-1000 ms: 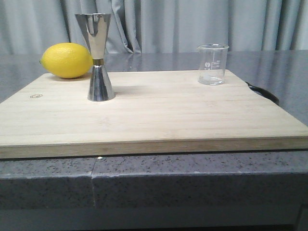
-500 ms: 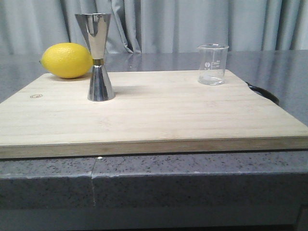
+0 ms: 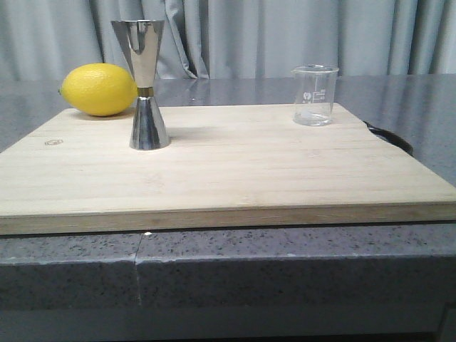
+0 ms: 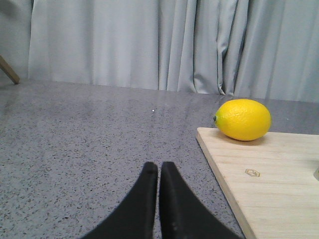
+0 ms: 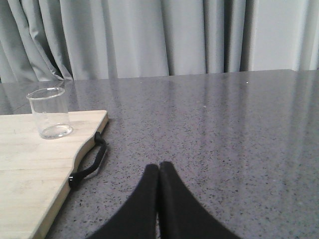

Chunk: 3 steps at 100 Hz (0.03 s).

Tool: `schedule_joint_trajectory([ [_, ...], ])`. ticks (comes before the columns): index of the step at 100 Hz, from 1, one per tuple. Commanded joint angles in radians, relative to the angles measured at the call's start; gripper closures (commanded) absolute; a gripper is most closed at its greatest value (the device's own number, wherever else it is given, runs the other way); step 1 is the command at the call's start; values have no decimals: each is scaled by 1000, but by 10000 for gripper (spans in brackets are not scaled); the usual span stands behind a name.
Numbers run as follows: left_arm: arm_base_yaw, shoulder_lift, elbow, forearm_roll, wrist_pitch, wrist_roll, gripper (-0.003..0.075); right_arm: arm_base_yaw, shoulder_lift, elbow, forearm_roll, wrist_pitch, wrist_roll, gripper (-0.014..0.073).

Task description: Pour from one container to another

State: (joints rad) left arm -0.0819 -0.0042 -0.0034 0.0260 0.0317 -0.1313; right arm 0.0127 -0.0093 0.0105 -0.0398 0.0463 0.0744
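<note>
Grey curtains hang behind your speckled grey counter (image 3: 399, 89), where a wooden cutting board (image 3: 235, 171) lies. Your glass beaker (image 3: 314, 95) stands upright at the board's far right corner; the steel jigger (image 3: 146, 85) stands upright toward the far left, a lemon (image 3: 98, 89) just behind it. Your left claw (image 4: 158, 172) and right claw (image 5: 158, 172) both have their fingers pressed together, holding nothing, over bare counter beside the board.

Clear beaker (image 5: 48, 113) upright on wooden board (image 5: 30, 169), tool (image 5: 158, 172) closed over grey counter (image 5: 224, 129)
</note>
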Motion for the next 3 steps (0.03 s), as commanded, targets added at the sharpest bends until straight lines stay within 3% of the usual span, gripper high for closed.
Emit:
schedule_joint_trajectory([
  [1,3,-28,13,-8,-77,0,739,-7,-19,25,-11,-73,-2,664],
  [3,3,-28,13,-8,-77,0,739,-7,-19,25,-11,-73,-2,664],
])
